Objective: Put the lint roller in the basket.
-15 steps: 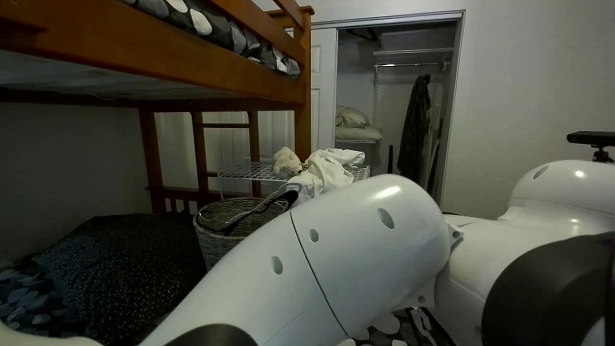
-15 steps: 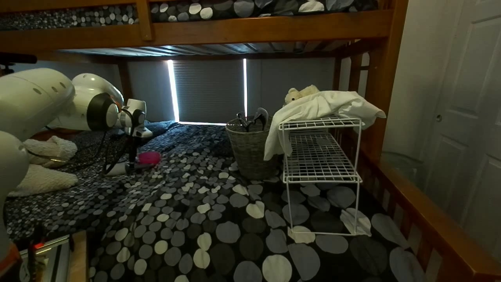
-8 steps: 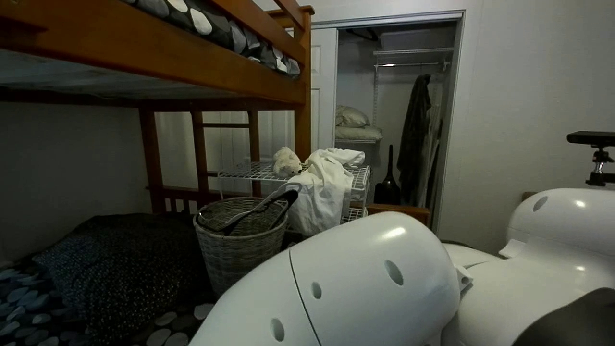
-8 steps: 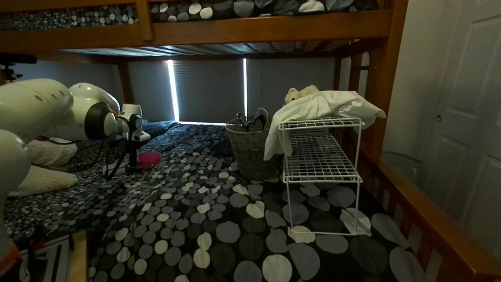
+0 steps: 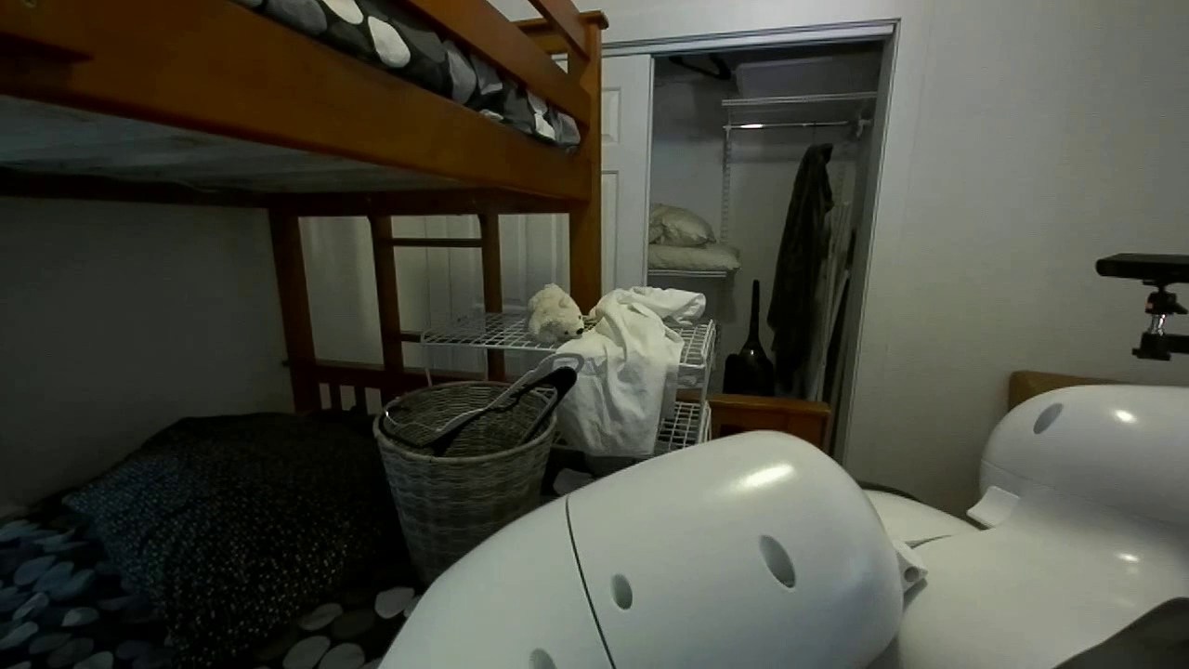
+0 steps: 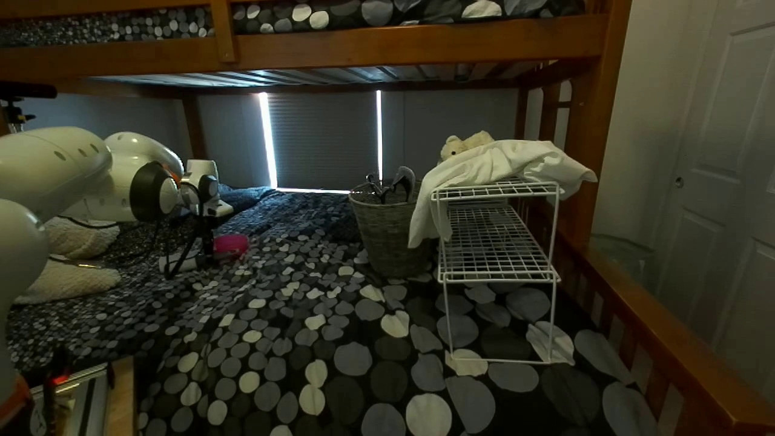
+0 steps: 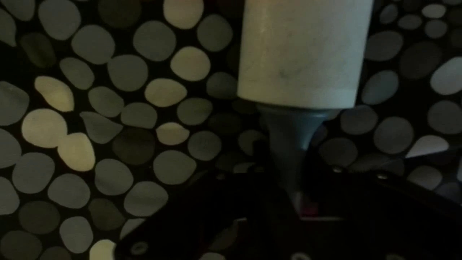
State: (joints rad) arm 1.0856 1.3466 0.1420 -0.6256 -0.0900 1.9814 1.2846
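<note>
Lint roller (image 7: 303, 54) crosswise in the gripper (image 7: 291, 160)

Its long axis runs left to right at the dotted bedspread (image 6: 357, 357), white head pointing left. The jaws are clenched on the handle (image 7: 288, 139). A pink object (image 6: 231, 244) sits just right; well apart, farther right, stand the basket (image 6: 384, 236) and wire rack (image 6: 496, 281). A wooden rail (image 6: 666, 336) bounds the right; the upper bunk (image 6: 418, 45) spans overhead.

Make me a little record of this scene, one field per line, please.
Lint roller: outside the basket, its handle between the fingers
Grip: closed on the handle
Basket: upright on the dotted bedspread, hangers poking out the top
Wire rack: beside the basket, white cloth draped over it
Plush bear: on the rack's top shelf
Pink object: near the fingers, identity unclear
</note>
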